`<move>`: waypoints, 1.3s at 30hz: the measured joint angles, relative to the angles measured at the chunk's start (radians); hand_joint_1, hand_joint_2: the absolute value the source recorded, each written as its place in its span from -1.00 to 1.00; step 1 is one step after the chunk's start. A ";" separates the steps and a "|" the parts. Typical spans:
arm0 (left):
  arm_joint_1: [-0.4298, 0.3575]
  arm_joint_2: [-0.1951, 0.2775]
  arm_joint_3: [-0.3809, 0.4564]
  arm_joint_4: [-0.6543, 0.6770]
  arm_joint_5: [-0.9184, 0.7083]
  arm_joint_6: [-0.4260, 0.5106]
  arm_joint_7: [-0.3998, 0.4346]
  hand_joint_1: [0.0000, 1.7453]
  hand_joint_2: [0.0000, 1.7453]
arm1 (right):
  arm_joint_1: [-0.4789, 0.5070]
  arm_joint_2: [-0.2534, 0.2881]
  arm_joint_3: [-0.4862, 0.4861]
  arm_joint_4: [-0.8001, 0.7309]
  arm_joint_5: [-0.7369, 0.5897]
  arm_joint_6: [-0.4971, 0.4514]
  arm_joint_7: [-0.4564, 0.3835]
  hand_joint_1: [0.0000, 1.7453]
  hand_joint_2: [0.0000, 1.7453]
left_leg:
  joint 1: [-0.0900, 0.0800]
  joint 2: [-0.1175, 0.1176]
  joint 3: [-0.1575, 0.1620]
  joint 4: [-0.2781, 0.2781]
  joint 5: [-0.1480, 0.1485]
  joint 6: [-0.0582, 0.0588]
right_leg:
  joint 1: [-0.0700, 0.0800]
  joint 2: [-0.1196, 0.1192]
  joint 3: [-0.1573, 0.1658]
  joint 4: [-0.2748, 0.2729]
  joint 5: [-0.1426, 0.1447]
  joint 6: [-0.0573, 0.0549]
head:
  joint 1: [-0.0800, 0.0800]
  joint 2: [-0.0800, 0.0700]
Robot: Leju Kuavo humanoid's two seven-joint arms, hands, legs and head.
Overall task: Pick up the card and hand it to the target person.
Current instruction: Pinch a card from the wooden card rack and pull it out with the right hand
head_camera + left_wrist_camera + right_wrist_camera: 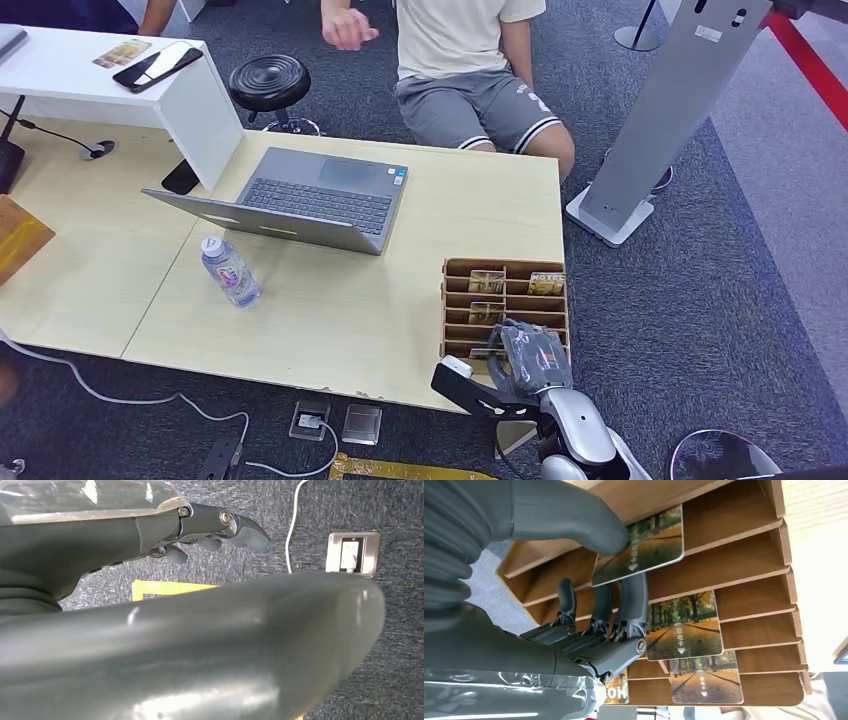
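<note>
White Chinese characters on the cards (684,632), reading 取电卡

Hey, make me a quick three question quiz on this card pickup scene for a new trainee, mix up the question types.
1. True or false: the right hand pinches a card at the wooden rack.
2. Multiple choice: what stands nearest the laptop on the table? A) water bottle B) stool C) phone
3. Fill in: the left hand hangs over the ____.

Key: 1 true; 2 A; 3 carpet floor.
</note>
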 joint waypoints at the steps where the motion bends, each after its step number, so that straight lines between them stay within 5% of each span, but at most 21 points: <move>1: 0.000 0.000 0.000 0.000 0.000 0.000 0.000 -1.00 -1.00 | 0.000 0.000 0.000 0.001 0.000 0.000 -0.001 0.40 1.00 | 0.000 0.000 0.000 0.000 0.000 0.000 | 0.000 0.000 0.000 0.000 0.000 0.000 | 0.000 0.000; 31: 0.000 0.000 -0.017 0.000 -0.020 0.000 -0.029 -1.00 -1.00 | -0.007 0.005 -0.003 0.014 -0.006 -0.022 -0.013 0.52 1.00 | 0.000 0.000 0.001 0.000 0.000 0.000 | 0.000 0.000 0.001 0.000 0.000 0.000 | 0.000 0.000; 39: 0.001 0.000 -0.017 0.000 -0.006 0.000 -0.028 -1.00 -1.00 | -0.031 -0.030 -0.051 -0.089 -0.101 -0.022 0.017 0.52 1.00 | 0.000 0.000 0.001 0.000 0.000 0.000 | 0.000 0.000 0.000 0.000 0.000 0.000 | 0.000 0.000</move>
